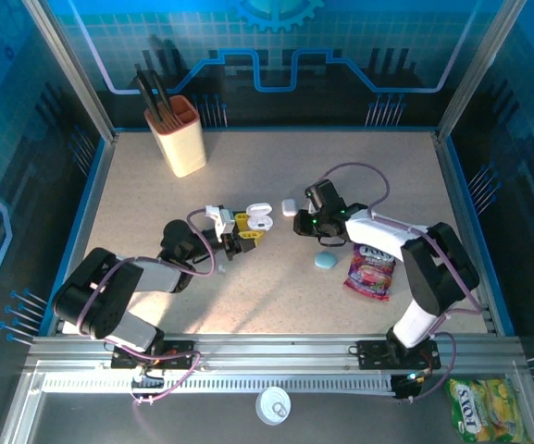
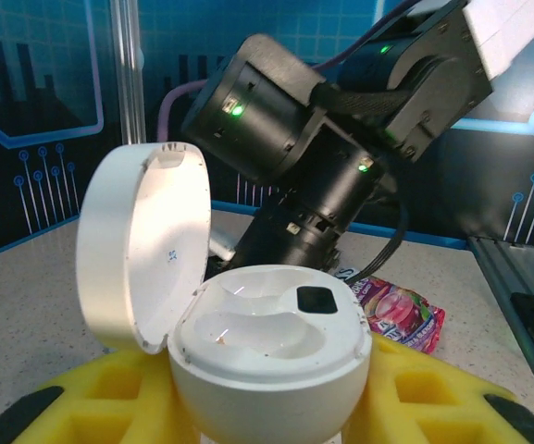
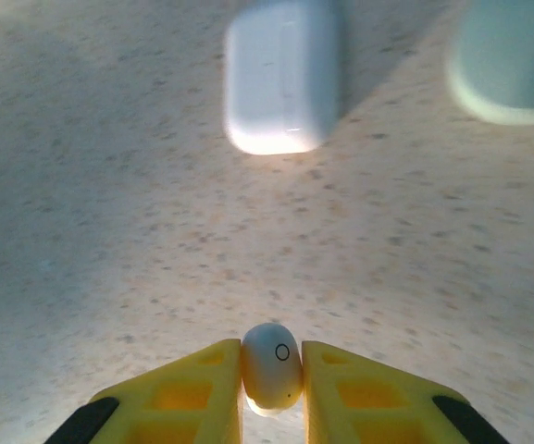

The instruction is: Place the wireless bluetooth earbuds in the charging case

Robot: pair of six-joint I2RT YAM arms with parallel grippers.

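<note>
Two arms reach over a sandy, speckled bench (image 1: 387,176) inside a booth with blue walls. The left end effector (image 1: 247,229) is clamped on an open white case (image 2: 267,361) with its lid up. The right end effector (image 3: 272,372) is pinched on a tiny white bud (image 3: 271,361), close by on that case's right. A closed case (image 3: 283,79) lies near the bud. A blue case (image 1: 326,260) and a candy bag (image 1: 370,265) sit closer to the front. A cup (image 1: 183,139) stands at the back left. Wide bench shows along the back and right edges.
</note>
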